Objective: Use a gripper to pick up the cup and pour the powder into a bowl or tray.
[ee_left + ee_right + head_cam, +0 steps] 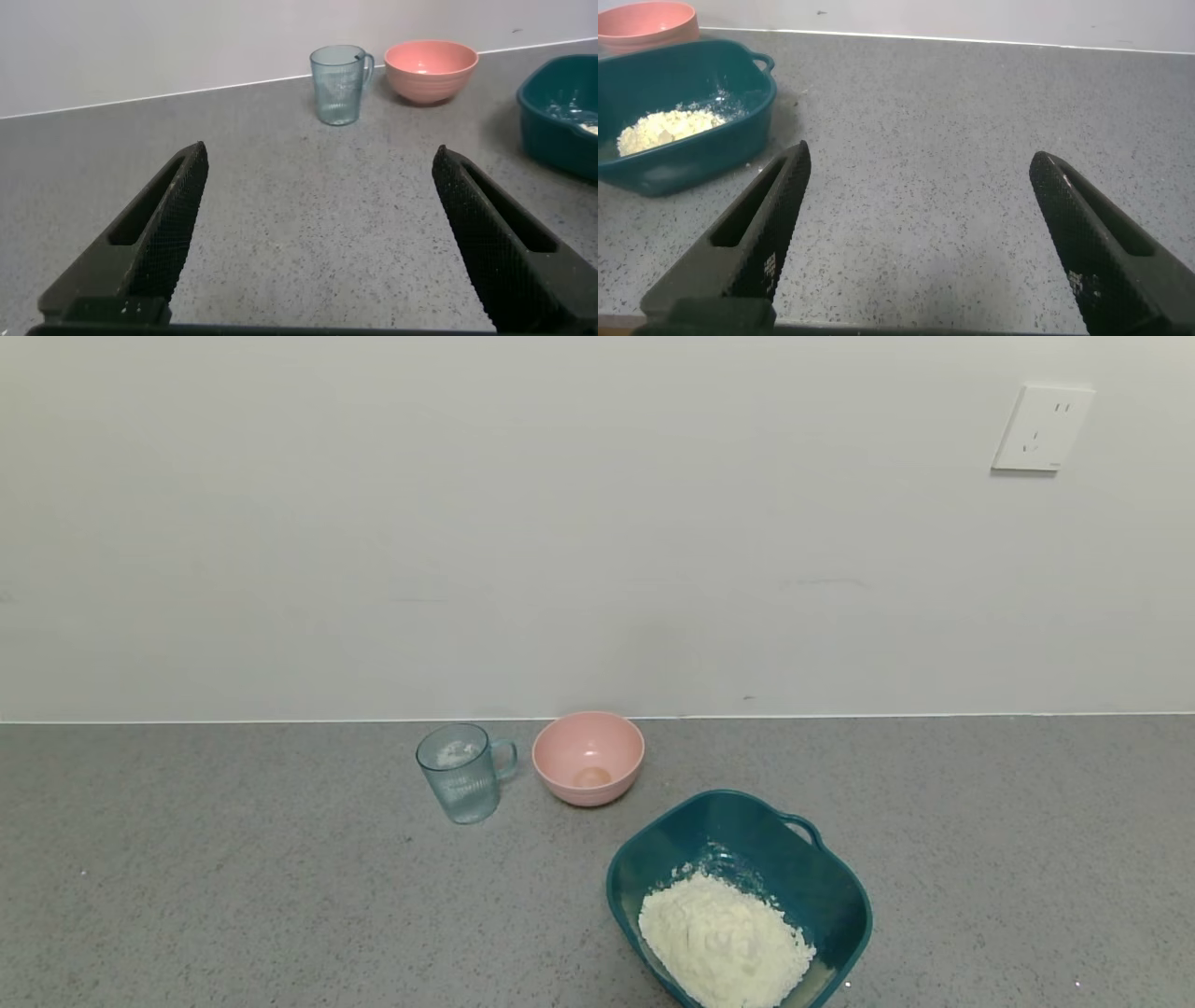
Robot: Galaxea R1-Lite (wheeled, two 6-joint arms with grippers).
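Both of my grippers hang low over the speckled grey countertop (233, 896), the left gripper (318, 233) and right gripper (920, 233) each with black fingers spread wide, holding nothing. Nearest my right side sits the large dark teal plastic basin (822, 887), holding a clumpy heap of white powder (724, 943). Farther back, by the wall, stands the small round pink bowl (588, 770). Just beside it, apart, stands the ribbed blue-green glass cup (462, 775), upright, dusted white inside.

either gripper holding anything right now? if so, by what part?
Nothing is held. The left gripper and right gripper are both open over bare counter. The cup stands upright on the counter, untouched.
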